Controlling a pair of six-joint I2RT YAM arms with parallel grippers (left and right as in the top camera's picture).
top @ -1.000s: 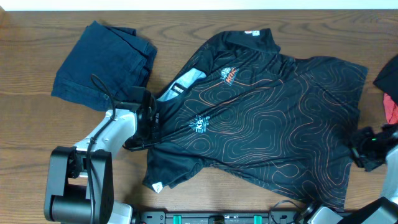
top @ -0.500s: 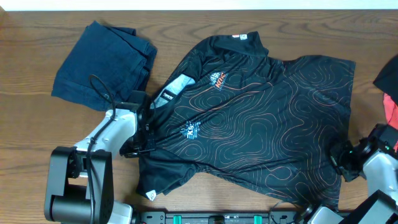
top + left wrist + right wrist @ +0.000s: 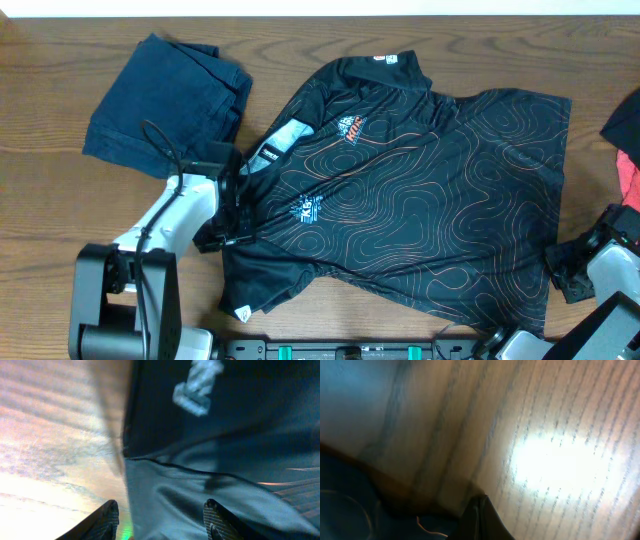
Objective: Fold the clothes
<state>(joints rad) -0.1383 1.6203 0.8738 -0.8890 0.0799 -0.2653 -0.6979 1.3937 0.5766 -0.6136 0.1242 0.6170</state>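
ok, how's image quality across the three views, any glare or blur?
Overhead: sharp and evenly lit, the jersey pattern reads clean. Left wrist: soft, the logo smeared, the table washed out at left. Right wrist: heavily blurred, with a hot glare spot on the wood.

The black jersey (image 3: pixel 420 200), patterned in thin orange contour lines, lies spread out front-up, slightly rumpled.
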